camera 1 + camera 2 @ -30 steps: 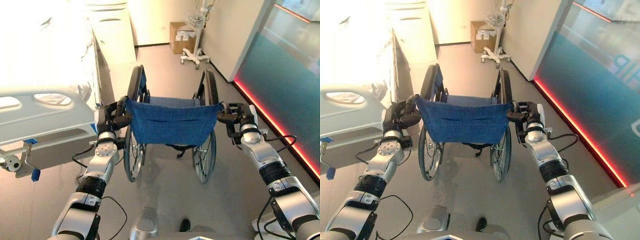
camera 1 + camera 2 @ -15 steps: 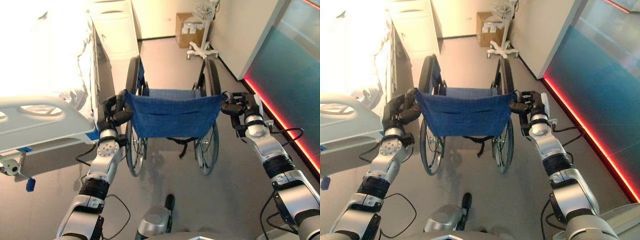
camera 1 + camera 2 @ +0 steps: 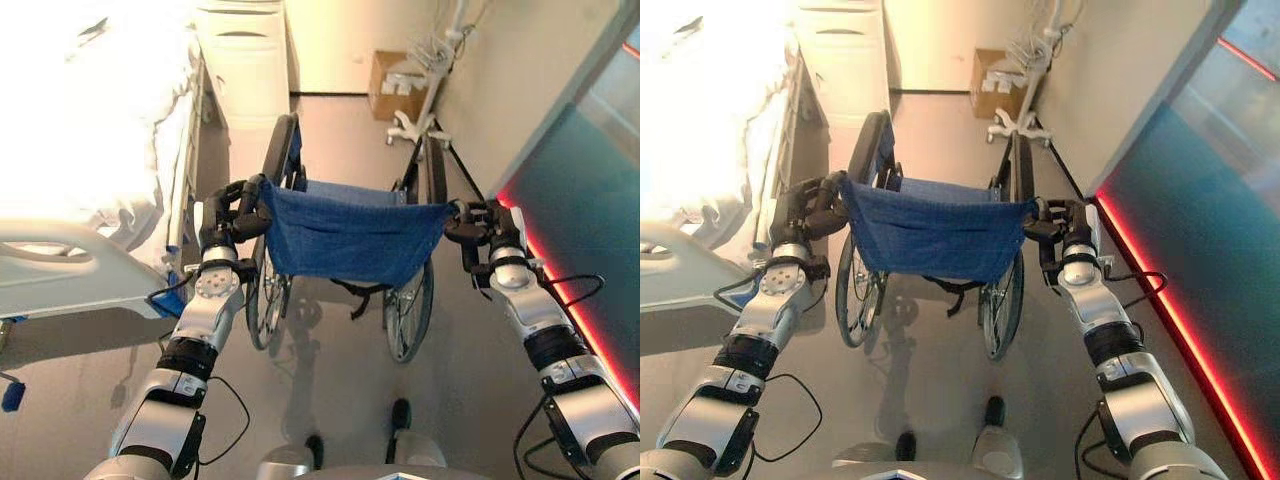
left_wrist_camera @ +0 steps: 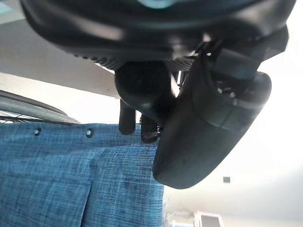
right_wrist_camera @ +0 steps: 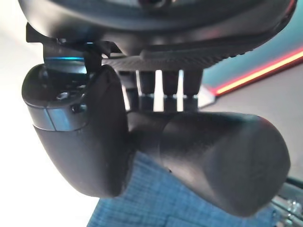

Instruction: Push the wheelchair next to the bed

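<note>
Left eye view, near edge first: both silver-grey arms rise from the lower corners and reach forward to the wheelchair's push handles. Left hand (image 3: 228,212) sits centre-left, fingers curled round the left handle (image 3: 252,222); left wrist view confirms the wrap, dark fingers over the grip with the blue cloth just beyond. Right hand (image 3: 486,226) sits centre-right, likewise clenched on the right handle (image 3: 458,232); right wrist view shows the thumb and fingers closed about the thick black grip. Left hold somewhat higher than the right, one per handle, which I judge lets the robot steer as well as push, keeping the chair from veering. Wheelchair (image 3: 345,240) stands mid-frame, blue back sling (image 3: 340,238) facing the camera, large wheels (image 3: 407,310) on the grey floor (image 3: 340,400), pointing up the aisle. Bed (image 3: 90,230) runs along the left side of the frame, its footboard rail at lower left, white bedding bright above; chair sits just beside it, left wheel near the bed frame, apart. Farther up, a white cabinet (image 3: 245,50) at top centre-left; a cardboard box (image 3: 392,85) and a wheeled stand (image 3: 425,110) at upper right by the wall. Judgement: chair is roughly alongside the bed's foot end, with more travel forward likely needed.
</note>
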Robot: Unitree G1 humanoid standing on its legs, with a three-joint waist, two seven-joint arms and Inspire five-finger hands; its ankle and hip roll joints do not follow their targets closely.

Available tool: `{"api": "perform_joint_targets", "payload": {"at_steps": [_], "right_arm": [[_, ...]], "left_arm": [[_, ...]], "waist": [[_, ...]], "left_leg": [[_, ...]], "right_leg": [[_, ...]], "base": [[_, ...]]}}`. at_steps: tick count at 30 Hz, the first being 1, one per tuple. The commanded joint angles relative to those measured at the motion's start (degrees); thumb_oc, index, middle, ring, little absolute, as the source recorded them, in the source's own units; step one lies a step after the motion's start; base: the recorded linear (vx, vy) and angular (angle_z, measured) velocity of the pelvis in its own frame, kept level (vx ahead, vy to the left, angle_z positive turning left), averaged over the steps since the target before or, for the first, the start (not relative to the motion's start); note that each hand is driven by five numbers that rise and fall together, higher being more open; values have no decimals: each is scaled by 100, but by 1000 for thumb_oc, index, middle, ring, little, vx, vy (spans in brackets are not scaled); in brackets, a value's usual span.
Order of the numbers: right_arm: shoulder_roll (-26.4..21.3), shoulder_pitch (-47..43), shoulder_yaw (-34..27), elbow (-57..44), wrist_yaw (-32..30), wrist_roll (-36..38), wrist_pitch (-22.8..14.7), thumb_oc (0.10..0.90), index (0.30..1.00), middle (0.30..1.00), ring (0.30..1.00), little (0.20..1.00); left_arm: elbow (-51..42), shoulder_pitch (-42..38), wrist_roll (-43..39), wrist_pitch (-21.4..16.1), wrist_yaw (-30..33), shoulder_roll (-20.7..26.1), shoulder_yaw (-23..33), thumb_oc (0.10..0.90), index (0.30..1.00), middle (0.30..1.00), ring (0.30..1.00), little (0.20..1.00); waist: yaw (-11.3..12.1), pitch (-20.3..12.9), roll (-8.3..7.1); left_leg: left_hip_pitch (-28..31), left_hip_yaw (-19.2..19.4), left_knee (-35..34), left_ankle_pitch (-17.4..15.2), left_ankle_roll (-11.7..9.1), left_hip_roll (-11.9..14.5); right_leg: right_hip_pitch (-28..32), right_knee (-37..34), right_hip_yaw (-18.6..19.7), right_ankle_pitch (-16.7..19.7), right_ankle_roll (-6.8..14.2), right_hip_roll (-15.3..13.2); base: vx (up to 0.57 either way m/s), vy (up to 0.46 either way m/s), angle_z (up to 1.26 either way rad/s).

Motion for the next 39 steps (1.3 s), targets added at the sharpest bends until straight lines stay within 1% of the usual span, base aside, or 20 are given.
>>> {"api": "perform_joint_targets", "payload": {"at_steps": [1, 2, 5, 10, 11, 12, 13, 14, 16, 19, 22, 25, 27, 28, 30, 33, 34, 37, 38, 39], "right_arm": [[-739, -567, 497, -815, 1057, -532, -359, 400, 300, 300, 300, 300], [-740, -566, 498, -815, 1058, -532, -358, 400, 300, 300, 300, 300], [-941, -634, 637, -812, 1124, -560, -500, 400, 300, 300, 300, 300], [-1151, -672, 683, -761, 1122, -538, -554, 400, 300, 300, 300, 300], [-1156, -678, 674, -733, 1125, -545, -567, 400, 300, 300, 300, 300], [-1122, -729, 680, -645, 1173, -579, -615, 400, 300, 300, 300, 300], [-1030, -814, 717, -577, 1154, -627, -571, 400, 300, 300, 300, 300], [-996, -841, 728, -549, 1148, -643, -553, 400, 300, 300, 300, 300], [-774, -873, 777, -395, 935, -719, -492, 400, 300, 300, 300, 300], [-739, -860, 745, -227, 850, -661, -569, 400, 300, 300, 300, 300], [-675, -883, 750, -38, 867, -553, -682, 400, 300, 300, 300, 300], [-698, -786, 734, -85, 945, -420, -737, 400, 300, 300, 300, 300], [-617, -693, 687, 68, 993, -354, -947, 400, 300, 300, 300, 300], [-581, -500, 605, 61, 971, -253, -1055, 400, 300, 300, 300, 300], [-565, -363, 515, 60, 970, -218, -1102, 400, 300, 300, 300, 300], [-546, -217, 402, 154, 947, -127, -1175, 400, 300, 300, 300, 300], [-495, -270, 390, 288, 883, -1, -1284, 400, 300, 300, 300, 300], [-391, -357, 436, 390, 811, 59, -1321, 400, 300, 300, 300, 300], [-320, -415, 455, 414, 724, 85, -1287, 400, 300, 300, 300, 300], [-299, -399, 433, 363, 629, 91, -1230, 400, 300, 300, 300, 300]], "left_arm": [[-314, 127, -28, -338, -614, -512, -817, 400, 300, 300, 300, 300], [-316, 129, -28, -337, -614, -513, -817, 400, 300, 300, 300, 300], [-380, 159, -151, -412, -481, -592, -820, 400, 300, 300, 300, 300], [-403, 177, -224, -415, -548, -670, -894, 400, 300, 300, 300, 300], [-393, 185, -209, -422, -568, -688, -898, 400, 300, 300, 300, 300], [-411, 209, -199, -432, -527, -717, -898, 400, 300, 300, 300, 300], [-452, 237, -185, -431, -462, -751, -890, 400, 300, 300, 300, 300], [-471, 242, -188, -418, -429, -762, -881, 400, 300, 300, 300, 300], [-553, 281, -119, -390, -429, -831, -873, 400, 300, 300, 300, 300], [-703, 380, -20, -376, -463, -800, -836, 400, 300, 300, 300, 300], [-686, 397, -32, -383, -417, -734, -811, 400, 300, 300, 300, 300], [-770, 499, -33, -359, -424, -584, -695, 400, 300, 300, 300, 300], [-724, 524, 13, -374, -430, -523, -660, 400, 300, 300, 300, 300], [-791, 575, 62, -312, -450, -493, -635, 400, 300, 300, 300, 300], [-802, 589, 49, -283, -487, -477, -641, 400, 300, 300, 300, 300], [-672, 520, 109, -310, -618, -492, -751, 400, 300, 300, 300, 300], [-606, 360, 131, -340, -603, -466, -866, 400, 300, 300, 300, 300], [-537, 163, 47, -338, -551, -395, -926, 400, 300, 300, 300, 300], [-540, 68, -23, -323, -547, -336, -919, 400, 300, 300, 300, 300], [-580, 46, -66, -324, -587, -309, -891, 400, 300, 300, 300, 300]], "waist": [[-121, 38, 344], [-124, 40, 347], [-162, 17, 263], [-149, 81, 166], [-123, 97, 166], [-18, 158, 221], [57, 189, 283], [84, 221, 304], [312, 300, 439], [554, 345, 544], [574, 317, 526], [690, 216, 480], [788, 118, 421], [808, 56, 356], [767, 24, 364], [613, 125, 468], [501, 277, 517], [397, 420, 497], [322, 490, 473], [270, 510, 496]], "left_leg": [[-351, -531, 905, -151, -500, 819], [-347, -535, 902, -152, -503, 823], [-467, -312, 1505, 416, -599, 1166], [-996, 170, 2183, 709, -633, 1253], [-1052, 147, 2152, 654, -615, 1157], [-1114, 63, 1900, 462, -553, 740], [-1230, 145, 1603, 484, -561, 502], [-1230, 193, 1496, 499, -567, 449], [-1718, 442, 865, 806, -622, 50], [-2080, 815, 327, 1210, -591, -160], [-1914, 929, 366, 1075, -437, -134], [-1825, 893, 342, 975, -242, -68], [-1743, 928, 235, 910, -117, -53], [-1625, 866, 133, 873, -4, -92], [-1525, 756, 89, 848, 32, -66], [-1321, 398, 164, 803, -69, 107], [-1187, 161, 210, 734, -126, 209], [-1000, -65, 187, 542, -126, 205], [-850, -208, 146, 335, -120, 216], [-805, -321, 162, 226, -121, 266]], "right_leg": [[17, 405, -332, -47, -29, 130], [22, 405, -337, -50, -31, 133], [184, 447, -627, -323, -356, 342], [697, 218, -927, -533, -580, 539], [758, 192, -919, -559, -585, 566], [922, 143, -865, -603, -555, 670], [1073, 59, -839, -628, -544, 782], [1142, 23, -832, -639, -539, 812], [1477, -201, -817, -691, -558, 1051], [1778, -276, -803, -820, -583, 1325], [1741, -118, -846, -956, -590, 1347], [1781, 251, -971, -1094, -531, 1278], [1851, 733, -1130, -1038, -372, 1180], [1766, 1225, -1181, -750, -169, 1025], [1562, 1351, -1162, -525, -53, 901], [1125, 1044, -1058, -521, -82, 695], [723, 813, -903, -352, -78, 552], [346, 430, -743, 160, 41, 208], [71, -21, -517, 560, 155, -43], [-54, -265, -320, 632, 184, -115]], "base": [[314, -318, 13], [268, -321, -8], [229, -339, 13], [199, -280, 39], [271, -198, 52], [287, -130, 54], [289, -113, 54], [273, -92, 39], [239, -86, 29], [245, -94, -12], [222, -25, -57], [271, -30, -32], [268, -36, -35], [271, -46, -41], [270, -88, -23], [246, -221, 20], [172, -318, 31], [195, -307, 31], [299, -419, 57], [318, -461, 64]]}}
